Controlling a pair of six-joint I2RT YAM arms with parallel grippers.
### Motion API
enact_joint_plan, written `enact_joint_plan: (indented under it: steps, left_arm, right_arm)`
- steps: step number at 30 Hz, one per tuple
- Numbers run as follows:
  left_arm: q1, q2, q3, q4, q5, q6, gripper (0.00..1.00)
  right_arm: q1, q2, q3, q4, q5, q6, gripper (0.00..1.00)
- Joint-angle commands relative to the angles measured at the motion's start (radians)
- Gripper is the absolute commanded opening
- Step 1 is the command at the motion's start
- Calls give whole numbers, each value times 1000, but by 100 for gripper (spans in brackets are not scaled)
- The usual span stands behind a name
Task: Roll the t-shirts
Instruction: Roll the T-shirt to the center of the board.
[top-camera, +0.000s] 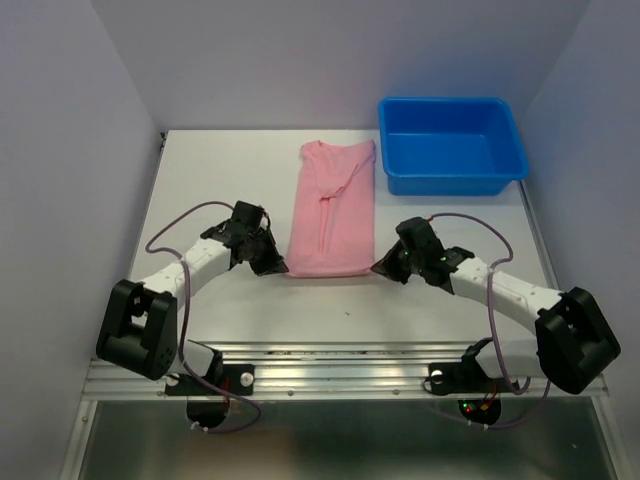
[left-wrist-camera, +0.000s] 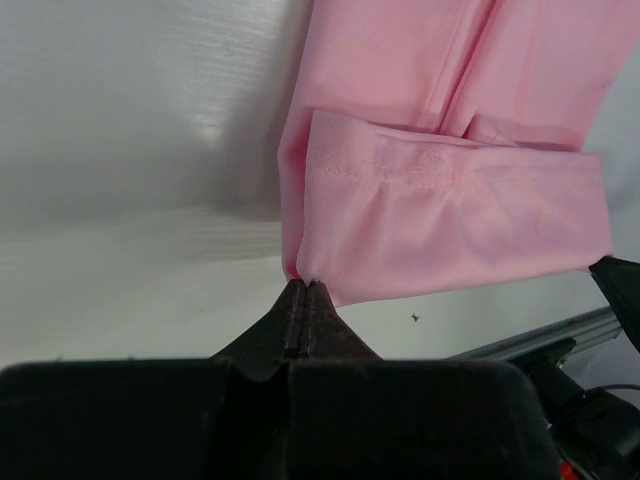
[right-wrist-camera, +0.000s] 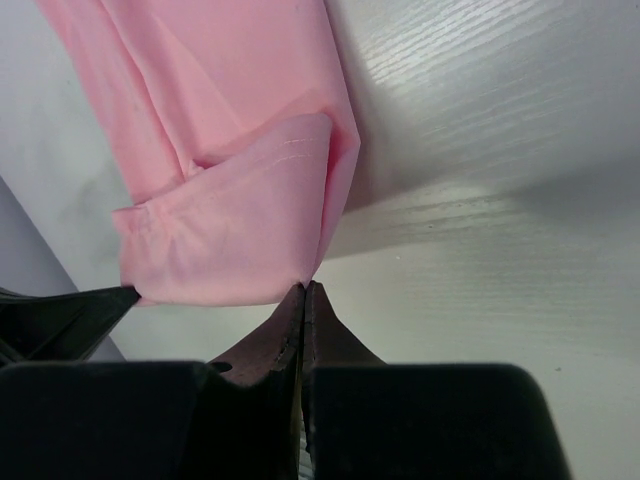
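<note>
The left end effector has its jaws pressed fully together. Their tips pinch the near left corner of the t-shirt. The right end effector is closed just as tightly and pinches the near right corner.

Between the two, the near hem is turned back once over the cloth, making a short flat flap. A stitched seam line runs along the flap in the left wrist view.

The t-shirt is light pink, plain, thin and soft, with gentle creases. It is folded lengthwise into a long narrow strip with a fold ridge running down its middle. Its near end is held up off the white, faintly grained tabletop and only the far part lies on it, midway between the arms. Its long axis runs from the near edge toward the back wall, with the hem end nearest the arms and the neck end farthest, leaning slightly right.

A blue rectangular plastic bin, smooth and glossy, stands at the far right corner, just beside the neck end and apart from it.
</note>
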Motion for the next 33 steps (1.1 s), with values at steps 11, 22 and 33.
enact_joint_plan:
  steps: [11, 22, 33]
  left_arm:
    - [-76, -234, -163, -92, -28, -30, 0]
    - [-81, -340, -177, -170, -28, -58, 0]
    - [-70, -226, -66, -143, -27, -95, 0]
  right_arm:
    - [162, -97, -85, -55, 32, 103, 1]
    - [205, -223, -87, -144, 109, 154, 1]
    - [205, -133, 11, -146, 198, 140, 1]
